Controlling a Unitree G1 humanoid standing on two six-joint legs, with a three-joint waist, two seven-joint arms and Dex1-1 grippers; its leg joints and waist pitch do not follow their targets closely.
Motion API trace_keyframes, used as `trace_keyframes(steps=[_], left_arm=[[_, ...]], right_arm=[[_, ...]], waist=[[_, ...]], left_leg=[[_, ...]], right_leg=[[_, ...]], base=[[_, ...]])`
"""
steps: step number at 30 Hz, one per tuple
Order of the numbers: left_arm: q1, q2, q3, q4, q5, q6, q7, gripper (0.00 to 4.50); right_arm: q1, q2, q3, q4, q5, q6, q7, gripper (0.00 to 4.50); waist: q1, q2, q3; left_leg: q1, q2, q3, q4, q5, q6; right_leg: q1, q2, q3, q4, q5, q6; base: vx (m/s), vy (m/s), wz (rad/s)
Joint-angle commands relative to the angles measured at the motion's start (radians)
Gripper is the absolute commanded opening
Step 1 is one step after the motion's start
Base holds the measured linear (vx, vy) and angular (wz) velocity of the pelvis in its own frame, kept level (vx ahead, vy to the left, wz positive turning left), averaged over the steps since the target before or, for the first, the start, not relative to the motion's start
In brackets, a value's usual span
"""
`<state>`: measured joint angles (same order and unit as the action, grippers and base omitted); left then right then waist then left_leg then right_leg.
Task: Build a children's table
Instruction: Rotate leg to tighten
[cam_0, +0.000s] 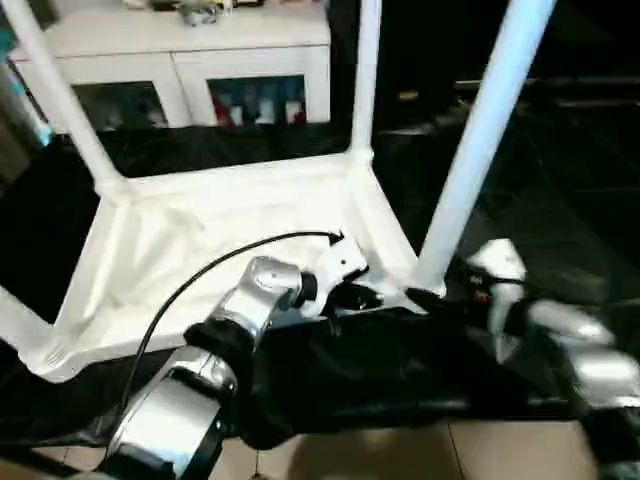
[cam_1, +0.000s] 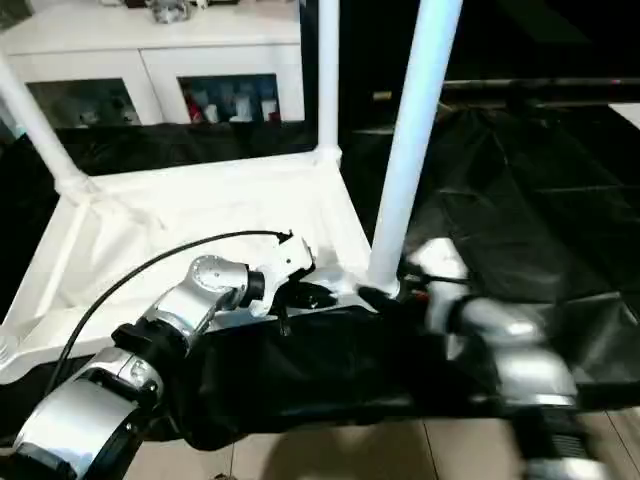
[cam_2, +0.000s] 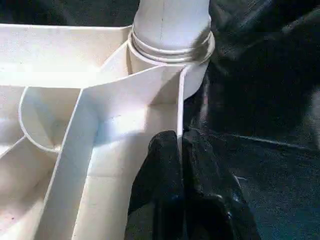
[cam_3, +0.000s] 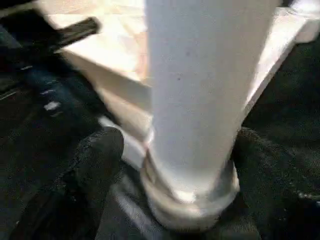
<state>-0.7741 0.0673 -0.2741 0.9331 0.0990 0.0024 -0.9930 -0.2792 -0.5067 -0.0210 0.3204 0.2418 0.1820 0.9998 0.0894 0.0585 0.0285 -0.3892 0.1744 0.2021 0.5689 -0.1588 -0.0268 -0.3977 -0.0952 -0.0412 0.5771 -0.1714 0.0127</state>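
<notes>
Tabletop (cam_0: 230, 235), white plastic, lies upside down on a black sheet (cam_1: 520, 180), ribbed underside facing up. Legs stand upright in the corner sockets: far-left leg (cam_0: 55, 90), far-right leg (cam_0: 365, 75), and the near-right leg (cam_0: 480, 140), which is the one being worked. A further leg base shows at the near-left corner at the frame edge.

Near-right leg: its flared end sits in the round corner socket (cam_2: 170, 55); the threaded collar rings are visible above the socket rim, so by my reading it is not fully seated.

Left gripper (cam_2: 181, 165): fingers pinched shut on the thin outer wall of the tabletop, just beside that socket, steadying the piece.

Right gripper (cam_3: 170, 150): black fingers (cam_3: 95, 165) stand wide on either side of the leg base, not visibly pressing on it.

Behind: white cabinet with glass fronts (cam_0: 200, 70), well apart from the work.

Step in hand: fitting the near-right leg. Next move likely calls for the right gripper to close on the leg base and turn or press it home while the left holds the rim; risk is the tabletop sliding on the sheet.
</notes>
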Motion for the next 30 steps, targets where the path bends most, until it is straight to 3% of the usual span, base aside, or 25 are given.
trace_keyframes(steps=[1, 3, 4, 9, 10, 11, 12, 13, 14, 15, 16, 20, 22, 23, 25, 26, 27, 28, 29, 30], left_arm=[[0.016, 0.001, 0.024, -0.015, -0.026, -0.028, 0.007, 0.00], [0.024, 0.005, 0.017, -0.023, -0.028, -0.042, -0.015, 0.00], [0.026, 0.006, 0.016, -0.027, -0.029, -0.044, -0.021, 0.00], [0.058, 0.011, 0.034, -0.083, -0.055, -0.054, -0.017, 0.00], [0.059, 0.011, 0.035, -0.083, -0.056, -0.053, -0.017, 0.00], [0.063, 0.013, 0.039, -0.092, -0.060, -0.051, -0.016, 0.45], [0.089, 0.022, 0.052, -0.145, -0.078, -0.032, -0.021, 0.57], [0.105, 0.027, 0.062, -0.184, -0.093, -0.012, -0.025, 0.57], [0.121, 0.030, 0.071, -0.219, -0.106, 0.007, -0.029, 0.57], [0.165, 0.048, 0.082, -0.332, -0.134, 0.064, -0.043, 0.63], [0.165, 0.048, 0.082, -0.332, -0.134, 0.064, -0.043, 0.84], [0.276, 0.119, 0.121, -0.578, -0.177, 0.198, -0.037, 0.94], [0.338, 0.158, 0.143, -0.692, -0.196, 0.259, -0.039, 1.37], [0.381, 0.185, 0.159, -0.763, -0.209, 0.294, -0.042, 1.37], [0.485, 0.241, 0.200, -0.907, -0.231, 0.356, -0.045, 1.37], [0.496, 0.246, 0.204, -0.922, -0.233, 0.361, -0.045, 1.53], [0.596, 0.290, 0.250, -1.039, -0.261, 0.413, -0.038, 1.79], [0.596, 0.290, 0.250, -1.039, -0.261, 0.413, -0.038, 1.79], [0.652, 0.311, 0.279, -1.099, -0.276, 0.448, -0.036, 1.80], [0.724, 0.335, 0.316, -1.164, -0.291, 0.482, -0.037, 1.79]], right_arm=[[0.030, -0.040, -0.005, -0.038, 0.030, 0.025, 0.077, 3.65], [0.061, -0.091, -0.037, -0.076, 0.061, 0.056, 0.111, 3.65], [0.069, -0.097, -0.039, -0.084, 0.065, 0.060, 0.118, 3.65], [0.177, -0.154, -0.026, -0.245, 0.120, 0.133, 0.171, 3.65], [0.178, -0.154, -0.026, -0.246, 0.120, 0.133, 0.171, 3.65], [0.184, -0.149, -0.022, -0.261, 0.125, 0.137, 0.168, 3.75], [0.179, -0.113, -0.012, -0.279, 0.129, 0.140, 0.137, 3.75], [0.174, -0.092, -0.004, -0.287, 0.131, 0.141, 0.121, 3.75], [0.171, -0.074, 0.002, -0.295, 0.134, 0.143, 0.107, 3.75], [0.159, -0.031, 0.028, -0.307, 0.129, 0.146, 0.077, 3.75], [0.159, -0.031, 0.028, -0.307, 0.129, 0.146, 0.077, 3.75], [0.125, 0.052, 0.080, -0.297, 0.108, 0.144, 0.023, 3.75], [0.110, 0.079, 0.100, -0.280, 0.083, 0.131, -0.001, 3.75], [0.096, 0.098, 0.108, -0.261, 0.074, 0.123, -0.015, 3.75], [0.060, 0.140, 0.117, -0.211, 0.047, 0.093, -0.053, 3.75], [0.057, 0.144, 0.118, -0.207, 0.045, 0.090, -0.058, 3.75], [0.039, 0.167, 0.118, -0.186, 0.035, 0.083, -0.078, 3.75], [0.039, 0.167, 0.118, -0.186, 0.035, 0.083, -0.078, 3.75], [0.025, 0.180, 0.115, -0.163, 0.023, 0.072, -0.109, 3.75], [0.006, 0.199, 0.106, -0.131, 0.013, 0.057, -0.150, 3.75]], waist=[[0.001, -0.034, -0.050], [0.004, -0.035, -0.050], [0.003, -0.039, -0.049], [0.003, -0.032, -0.048], [0.001, -0.035, -0.048], [0.001, -0.036, -0.048], [0.002, -0.028, -0.047], [-0.002, -0.029, -0.044], [-0.002, -0.027, -0.046], [-0.003, -0.029, -0.039], [-0.002, -0.025, -0.041], [-0.011, -0.026, -0.021], [-0.014, -0.025, -0.013], [-0.014, -0.024, -0.015], [-0.019, -0.026, -0.001], [-0.025, -0.024, -0.004], [-0.024, -0.020, 0.010], [-0.027, -0.019, 0.009], [-0.029, -0.021, 0.019], [-0.030, -0.017, 0.027]], left_leg=[[0.015, 0.052, -0.021, -0.056, -0.242, 0.114], [0.015, 0.052, -0.022, -0.054, -0.241, 0.123], [0.014, 0.052, -0.022, -0.054, -0.239, 0.125], [0.013, 0.053, -0.024, -0.056, -0.251, 0.128], [0.011, 0.053, -0.024, -0.056, -0.252, 0.126], [0.012, 0.053, -0.024, -0.056, -0.250, 0.121], [0.013, 0.053, -0.025, -0.056, -0.252, 0.116], [0.006, 0.051, -0.025, -0.059, -0.246, 0.115], [0.010, 0.053, -0.024, -0.059, -0.250, 0.112], [0.014, 0.058, -0.024, -0.062, -0.260, 0.108], [0.013, 0.060, -0.026, -0.064, -0.259, 0.105], [0.012, 0.061, -0.028, -0.077, -0.297, 0.078], [0.017, 0.060, -0.027, -0.081, -0.317, 0.060], [0.019, 0.062, -0.028, -0.080, -0.311, 0.053], [0.006, 0.060, -0.027, -0.086, -0.286, 0.058], [0.003, 0.060, -0.029, -0.085, -0.265, 0.058], [0.009, 0.061, -0.026, -0.086, -0.278, 0.061], [0.007, 0.063, -0.028, -0.087, -0.279, 0.058], [0.007, 0.059, -0.024, -0.089, -0.296, 0.059], [0.008, 0.062, -0.026, -0.094, -0.310, 0.049]], right_leg=[[0.042, -0.052, 0.023, -0.077, -0.288, -0.194], [0.042, -0.053, 0.022, -0.078, -0.300, -0.193], [0.042, -0.053, 0.021, -0.079, -0.304, -0.192], [0.039, -0.052, 0.019, -0.083, -0.336, -0.178], [0.040, -0.052, 0.018, -0.083, -0.342, -0.177], [0.038, -0.051, 0.018, -0.083, -0.351, -0.175], [0.035, -0.053, 0.019, -0.082, -0.355, -0.179], [0.037, -0.053, 0.018, -0.081, -0.346, -0.191], [0.034, -0.052, 0.018, -0.081, -0.345, -0.194], [0.027, -0.051, 0.020, -0.082, -0.341, -0.201], [0.030, -0.053, 0.021, -0.077, -0.329, -0.209], [0.019, -0.044, 0.024, -0.077, -0.320, -0.202], [0.014, -0.042, 0.027, -0.080, -0.315, -0.197], [0.015, -0.043, 0.029, -0.075, -0.291, -0.204], [0.013, -0.041, 0.029, -0.070, -0.236, -0.214], [0.018, -0.043, 0.028, -0.061, -0.196, -0.222], [0.005, -0.038, 0.030, -0.066, -0.189, -0.228], [0.010, -0.041, 0.030, -0.061, -0.177, -0.237], [0.007, -0.034, 0.030, -0.067, -0.202, -0.230], [0.005, -0.039, 0.032, -0.067, -0.216, -0.235]], base=[[0.000, 0.000, 0.00], [0.000, 0.000, 0.00], [0.000, 0.000, 0.00], [0.000, 0.000, 0.00], [0.000, 0.000, 0.00], [0.000, 0.000, 0.00], [0.000, 0.000, 0.00], [0.000, 0.000, 0.00], [0.000, 0.000, 0.00], [0.000, 0.000, 0.00], [0.000, 0.000, 0.00], [0.000, 0.000, 0.00], [0.000, 0.000, 0.00], [0.000, 0.000, 0.00], [0.000, 0.000, 0.00], [0.000, 0.000, 0.00], [0.000, 0.000, 0.00], [0.000, 0.000, 0.00], [0.000, 0.000, 0.00], [0.000, 0.000, 0.00]])
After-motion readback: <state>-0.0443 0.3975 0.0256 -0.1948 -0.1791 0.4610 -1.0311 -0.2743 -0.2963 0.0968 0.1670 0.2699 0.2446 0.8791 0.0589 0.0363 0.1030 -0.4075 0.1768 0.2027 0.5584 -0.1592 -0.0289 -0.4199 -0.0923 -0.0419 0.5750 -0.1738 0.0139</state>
